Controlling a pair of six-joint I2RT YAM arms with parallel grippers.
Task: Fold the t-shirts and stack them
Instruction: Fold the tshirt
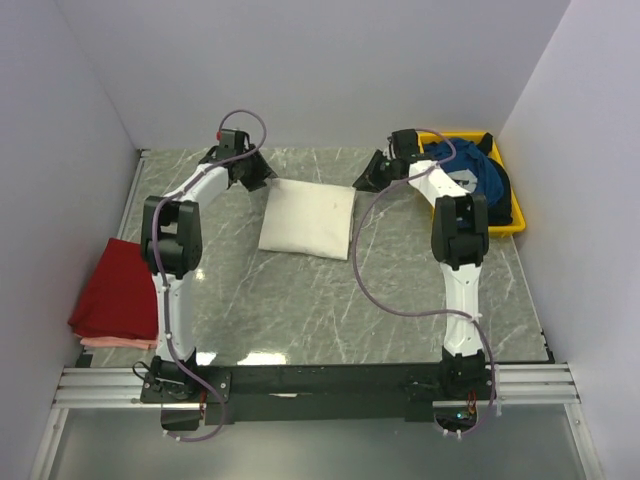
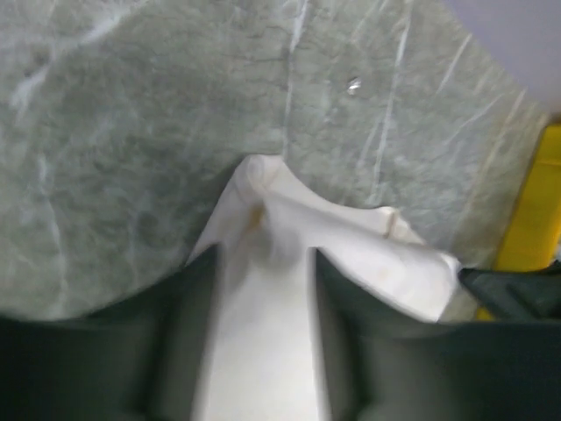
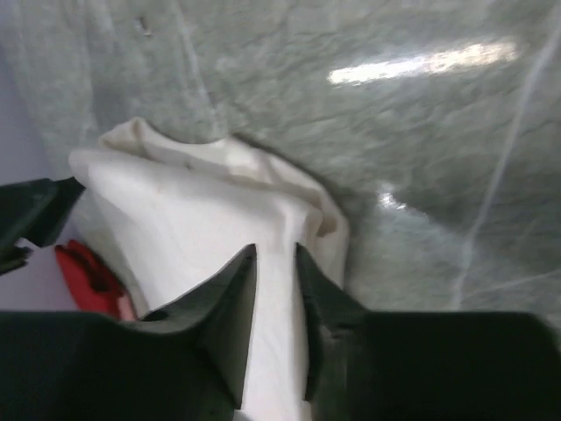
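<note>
The cream-white t-shirt lies folded into a flat, nearly square packet in the upper middle of the top view, on the grey marbled table. Both arms reach to its far edge. The left claw sits at the packet's upper left corner and the right claw at its upper right corner.

In the left wrist view the two dark fingers stand clearly apart. A rumpled corner of the cream cloth runs up between them, and its tip rests on the table just beyond. In the right wrist view the fingers are parted by only a narrow gap. White cloth shows through that gap, and the folded corner bulges out ahead of the tips. Neither claw is seen pressing the cloth tight.

The dark red t-shirt lies folded at the left edge of the top view, well apart from the cream one and beside the left arm's elbow. A pale pink cloth edge shows under its lower side. The blue t-shirt, with a white print, is bunched up in the yellow tray at the upper right, just behind the right arm.
</note>
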